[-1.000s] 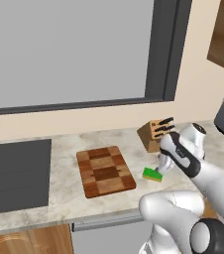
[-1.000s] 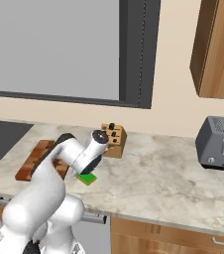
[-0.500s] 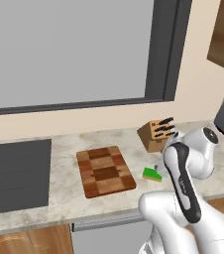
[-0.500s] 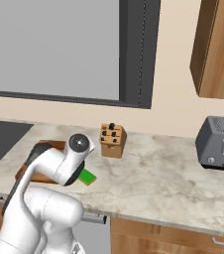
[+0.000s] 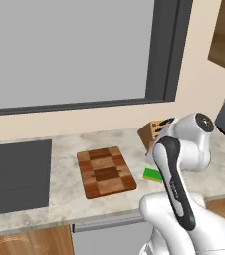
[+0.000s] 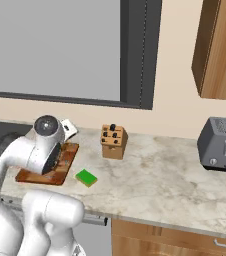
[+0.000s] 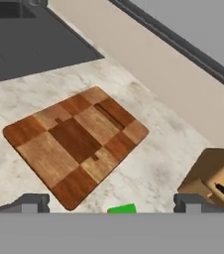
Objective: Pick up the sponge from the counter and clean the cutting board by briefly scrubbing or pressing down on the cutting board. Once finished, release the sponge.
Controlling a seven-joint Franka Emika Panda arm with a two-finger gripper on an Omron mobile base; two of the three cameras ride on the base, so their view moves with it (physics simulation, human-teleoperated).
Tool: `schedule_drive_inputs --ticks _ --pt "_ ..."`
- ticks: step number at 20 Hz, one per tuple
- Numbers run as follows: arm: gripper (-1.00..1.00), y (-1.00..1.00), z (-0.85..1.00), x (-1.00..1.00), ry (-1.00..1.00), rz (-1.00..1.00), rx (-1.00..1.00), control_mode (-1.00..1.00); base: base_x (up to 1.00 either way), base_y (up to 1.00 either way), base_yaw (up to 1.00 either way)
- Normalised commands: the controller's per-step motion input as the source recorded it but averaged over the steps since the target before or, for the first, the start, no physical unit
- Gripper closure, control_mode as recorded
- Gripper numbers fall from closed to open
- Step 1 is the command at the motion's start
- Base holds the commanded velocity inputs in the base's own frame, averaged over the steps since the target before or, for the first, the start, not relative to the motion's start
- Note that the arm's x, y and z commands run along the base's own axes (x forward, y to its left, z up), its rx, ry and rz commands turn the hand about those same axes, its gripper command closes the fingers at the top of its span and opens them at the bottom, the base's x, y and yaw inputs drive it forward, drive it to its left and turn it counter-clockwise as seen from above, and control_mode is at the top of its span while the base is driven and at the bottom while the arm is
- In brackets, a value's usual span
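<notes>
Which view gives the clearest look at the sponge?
The right base view: the sponge lies whole and unblocked on the counter. In the left base view the arm covers part of it; in the hand view just a green sliver peeks at the bottom edge.

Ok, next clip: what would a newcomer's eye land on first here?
Probably the bright green sponge, lying alone on the marbled counter just right of the checkered cutting board. Next, the big white arm that curls up in front of both. Its claw hangs open above the sponge, with the knife block behind, near the wall.
</notes>
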Motion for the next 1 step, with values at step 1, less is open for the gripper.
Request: schedule_drive_inputs --ticks 1 --pt "-1.00 0.43 0.42 -0.13 -0.05 -0.10 -0.01 -1.00 0.00 0.00 0.00"
